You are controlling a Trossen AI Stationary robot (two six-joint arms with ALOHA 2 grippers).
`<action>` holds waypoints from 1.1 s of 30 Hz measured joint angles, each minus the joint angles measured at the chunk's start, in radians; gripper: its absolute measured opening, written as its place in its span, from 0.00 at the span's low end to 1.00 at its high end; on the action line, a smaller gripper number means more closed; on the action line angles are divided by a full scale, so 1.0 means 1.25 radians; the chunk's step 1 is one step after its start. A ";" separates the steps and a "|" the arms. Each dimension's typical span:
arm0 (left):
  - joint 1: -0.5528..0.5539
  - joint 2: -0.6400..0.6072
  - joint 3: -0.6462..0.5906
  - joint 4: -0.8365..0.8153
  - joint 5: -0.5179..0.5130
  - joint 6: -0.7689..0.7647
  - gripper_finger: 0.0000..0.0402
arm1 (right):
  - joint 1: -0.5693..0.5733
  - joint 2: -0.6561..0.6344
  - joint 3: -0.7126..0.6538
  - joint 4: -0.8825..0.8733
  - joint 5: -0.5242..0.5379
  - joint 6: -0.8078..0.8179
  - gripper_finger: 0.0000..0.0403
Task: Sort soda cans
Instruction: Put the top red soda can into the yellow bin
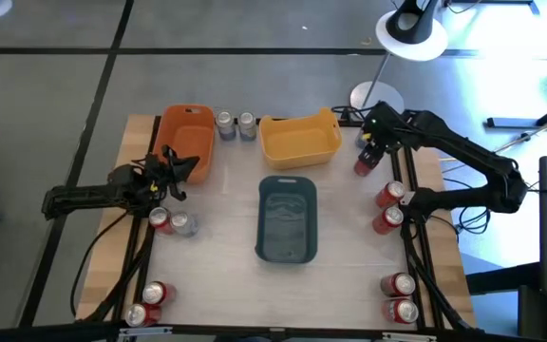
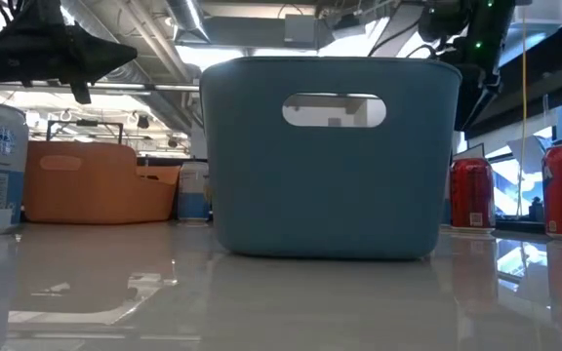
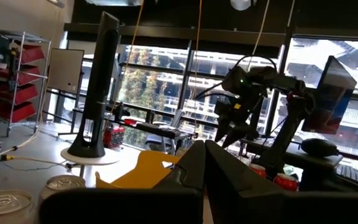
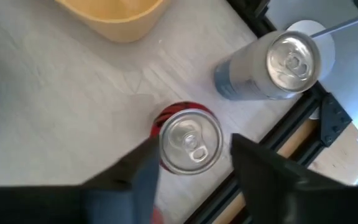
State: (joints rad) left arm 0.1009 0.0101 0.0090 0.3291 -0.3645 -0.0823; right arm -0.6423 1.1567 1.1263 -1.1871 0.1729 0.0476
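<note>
Near the table's far right edge, just beside the yellow bin (image 1: 299, 139), the right gripper (image 4: 194, 165) is seen from its wrist camera with its fingers parted on either side of an upright red soda can (image 4: 190, 139), not clamped on it. A silver-grey can (image 4: 278, 65) stands close by; only this view shows both pull-tabs. From above, the left gripper (image 1: 172, 163) is found over the orange bin (image 1: 185, 140), its fingers pressed together and empty. No lettering can be read on any can.
</note>
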 joint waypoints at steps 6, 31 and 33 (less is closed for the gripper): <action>0.000 0.000 0.000 -0.002 0.000 0.002 0.00 | 0.000 0.016 -0.006 0.006 0.001 0.000 0.82; 0.000 0.000 0.000 -0.003 0.000 -0.008 0.00 | -0.065 0.118 -0.008 -0.015 -0.011 0.135 0.89; 0.000 0.000 0.000 -0.003 0.000 -0.013 0.00 | -0.071 0.126 -0.015 -0.001 -0.024 0.135 0.89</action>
State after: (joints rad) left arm 0.1005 0.0101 0.0090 0.3253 -0.3642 -0.0990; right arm -0.7307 1.3144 1.1069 -1.1883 0.1433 0.2169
